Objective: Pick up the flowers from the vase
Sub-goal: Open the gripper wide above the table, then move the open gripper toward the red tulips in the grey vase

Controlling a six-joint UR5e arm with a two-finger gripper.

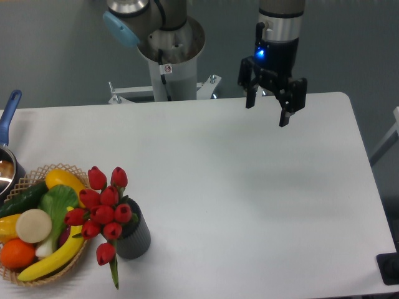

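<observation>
Leaning out of the small dark grey ribbed cylindrical vase [133,237], the tight bunch of red tulip buds with green stems [103,210] sits at the near left part of the white surface [249,205], its stems in the vase's round mouth and its heads spilling up and to the left. The bunch's long axis runs roughly from the vase mouth toward the upper left, with the two topmost buds highest, while one bud and a long green leaf [114,273] hang down past the vase's left side toward the front edge. The vase itself stands upright, just beside the round wicker basket of fruit and vegetables [43,227], whose yellow banana [53,258] lies close under the lowest buds. Behind the basket, at the far left edge, part of a metal pan with a blue handle [9,115] shows. The black two-finger claw [267,111] hangs in the air over the far right part of the surface, well apart from the flowers, its fingers spread with nothing between them and a blue light glowing on the wrist above. The arm's pale grey pedestal base [168,62] stands behind the far edge, against a plain grey-blue wall. The surface is matte white with rounded corners.
</observation>
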